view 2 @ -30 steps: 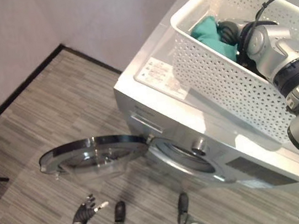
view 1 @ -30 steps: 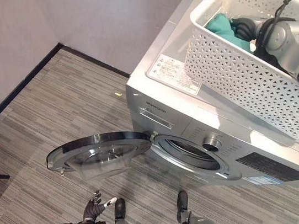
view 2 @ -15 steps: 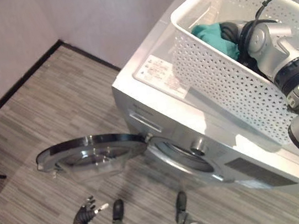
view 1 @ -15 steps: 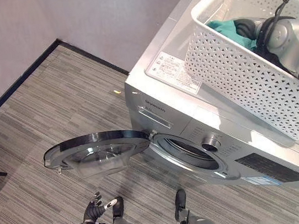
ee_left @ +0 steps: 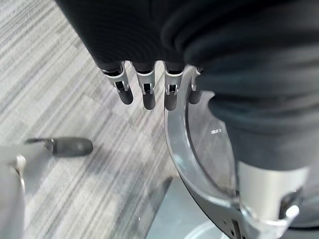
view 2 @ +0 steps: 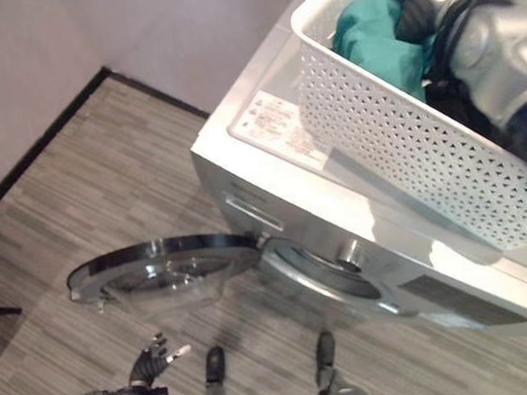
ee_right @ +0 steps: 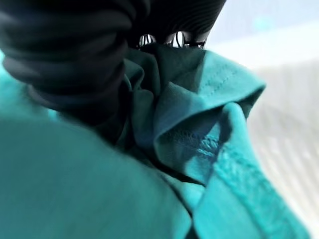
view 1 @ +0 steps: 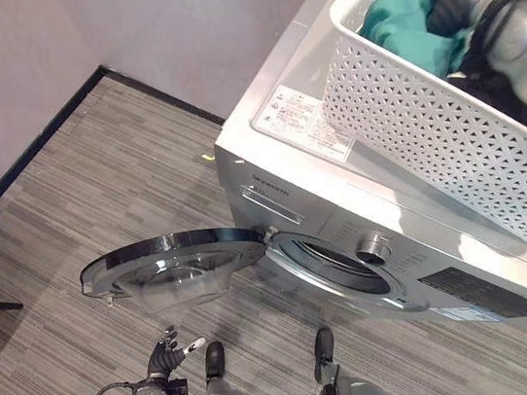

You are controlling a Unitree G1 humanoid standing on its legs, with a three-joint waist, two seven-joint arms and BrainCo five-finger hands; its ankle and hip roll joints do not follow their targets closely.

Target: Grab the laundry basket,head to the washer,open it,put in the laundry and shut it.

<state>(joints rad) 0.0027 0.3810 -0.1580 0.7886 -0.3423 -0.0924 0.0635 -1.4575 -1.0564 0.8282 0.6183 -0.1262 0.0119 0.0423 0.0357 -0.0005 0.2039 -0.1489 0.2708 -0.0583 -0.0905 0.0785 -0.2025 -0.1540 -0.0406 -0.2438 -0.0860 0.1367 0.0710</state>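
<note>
Our right hand (view 2: 417,11) has its fingers bunched into the teal garment (view 1: 406,25) inside the one white laundry basket (view 1: 430,125), which lies lengthwise along the washer (view 1: 342,196) top. Our left hand (view 1: 165,354) hangs low with fingers straight, near the open door (view 1: 174,259).

The right hand (ee_right: 75,55) grips bunched teal cloth (ee_right: 199,119).
</note>
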